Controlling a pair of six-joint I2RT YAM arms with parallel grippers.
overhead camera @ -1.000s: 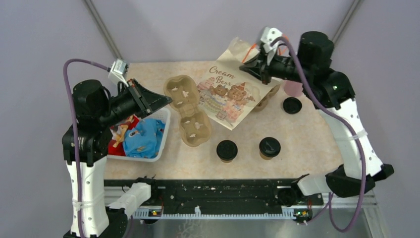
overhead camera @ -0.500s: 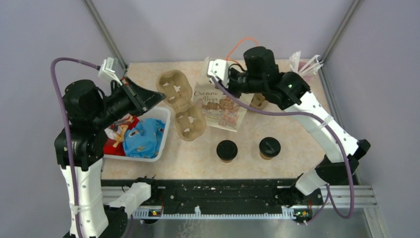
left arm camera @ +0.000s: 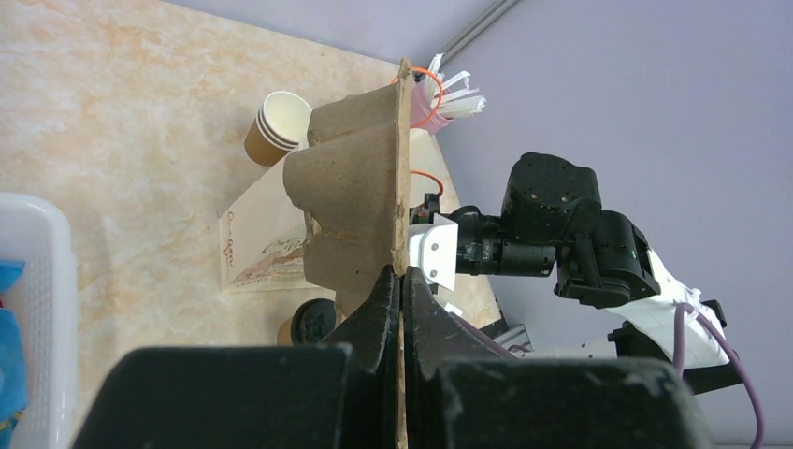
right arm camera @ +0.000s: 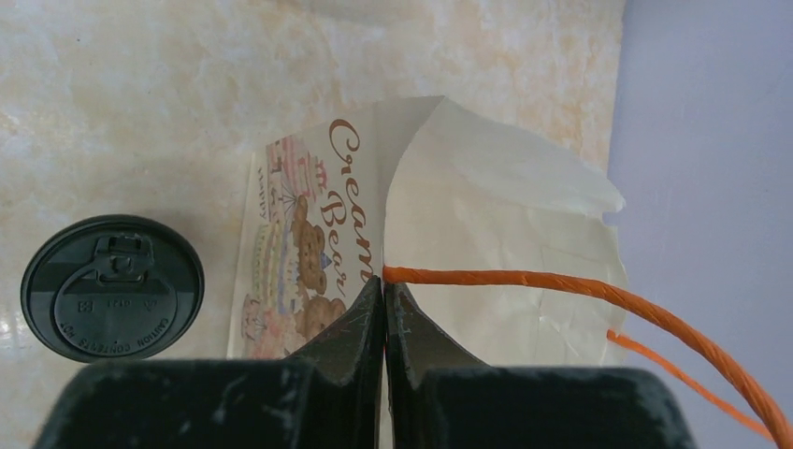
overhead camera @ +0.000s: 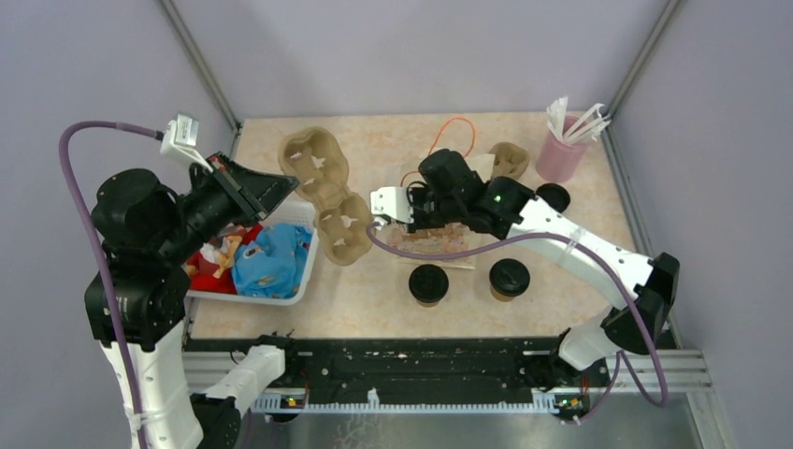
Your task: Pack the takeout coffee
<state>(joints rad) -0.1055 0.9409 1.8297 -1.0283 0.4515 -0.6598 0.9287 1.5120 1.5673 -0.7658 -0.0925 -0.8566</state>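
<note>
Two takeout coffee cups with black lids stand near the front, one [overhead camera: 428,283] left of the other [overhead camera: 510,279]. The left one also shows in the right wrist view, lidded cup [right arm camera: 112,288]. My right gripper [overhead camera: 416,223] [right arm camera: 384,285] is shut on the edge of a printed paper bag [overhead camera: 438,239] [right arm camera: 486,224] with orange handles [right arm camera: 561,285], just behind those cups. My left gripper [overhead camera: 285,182] [left arm camera: 400,281] is shut on the rim of the brown pulp cup carrier [overhead camera: 323,192] [left arm camera: 360,187], which hangs tilted above the table's left middle.
A white basket [overhead camera: 309,253] of colourful packets sits at the front left. At the back right are a pink cup of white sticks [overhead camera: 561,154], a second brown pulp cup carrier and a loose black lid [overhead camera: 554,195].
My right arm swung from the back right to the table's middle, bringing the bag down just behind the lidded cups. My left arm drew back and left, the carrier following.
</note>
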